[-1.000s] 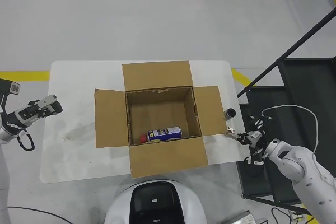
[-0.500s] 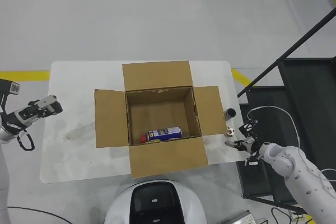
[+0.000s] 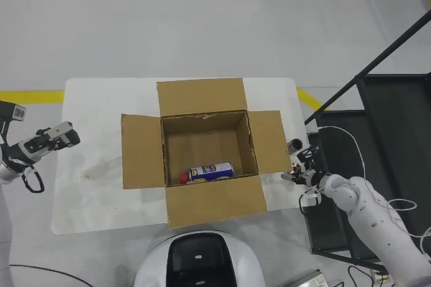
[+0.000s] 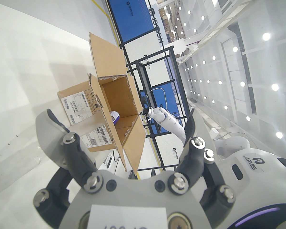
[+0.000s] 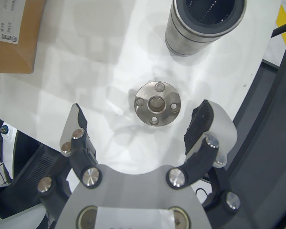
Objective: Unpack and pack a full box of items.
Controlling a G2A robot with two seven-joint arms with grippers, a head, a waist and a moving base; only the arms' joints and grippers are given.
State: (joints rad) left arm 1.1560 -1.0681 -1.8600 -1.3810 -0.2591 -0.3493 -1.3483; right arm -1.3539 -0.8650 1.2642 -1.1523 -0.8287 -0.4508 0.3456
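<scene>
Unpacking judged nearly done: one spray can (image 3: 210, 171) left lying in box (image 3: 142, 151) at table (image 3: 93, 129) centre; flange (image 5: 157, 104) and bearing (image 5: 205, 13) already out near right edge. Repacking not begun. Poised right gripper (image 5: 141, 108) wide over flange. Held left gripper (image 4: 120, 114) wide, empty, by left edge. Saw stickers on box; print left unread.

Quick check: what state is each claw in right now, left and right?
Left claw: open, empty.
Right claw: open, empty, above the metal flange.

Flange (image 5: 157, 104) sits apart frm cylinder (image 5: 193, 36) & box flap (image 5: 14, 24).
</scene>
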